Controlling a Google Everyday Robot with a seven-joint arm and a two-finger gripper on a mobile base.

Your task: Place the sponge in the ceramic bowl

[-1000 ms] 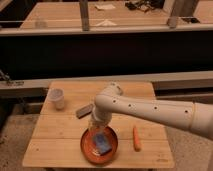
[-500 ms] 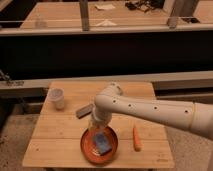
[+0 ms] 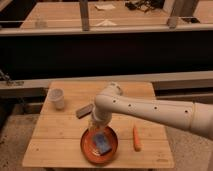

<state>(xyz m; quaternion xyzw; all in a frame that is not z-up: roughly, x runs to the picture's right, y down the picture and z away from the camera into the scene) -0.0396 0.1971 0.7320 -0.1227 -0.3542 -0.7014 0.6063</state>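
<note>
The ceramic bowl [image 3: 86, 146], a shallow orange-brown dish, sits near the front edge of the wooden table [image 3: 55, 142]. Inside it lies the sponge [image 3: 103, 143], a small blue block, a little right of the bowl's centre. My gripper [image 3: 96, 126] hangs at the end of the white arm that reaches in from the right. It is just above the bowl's back rim, directly behind the sponge. The gripper's lower end is partly hidden against the bowl.
A translucent whitish cup [image 3: 57, 98] stands at the table's back left. A grey flat bar [image 3: 83, 111] lies between the cup and the arm. An orange stick-shaped object [image 3: 136, 138] lies right of the bowl. Dark counters run behind the table.
</note>
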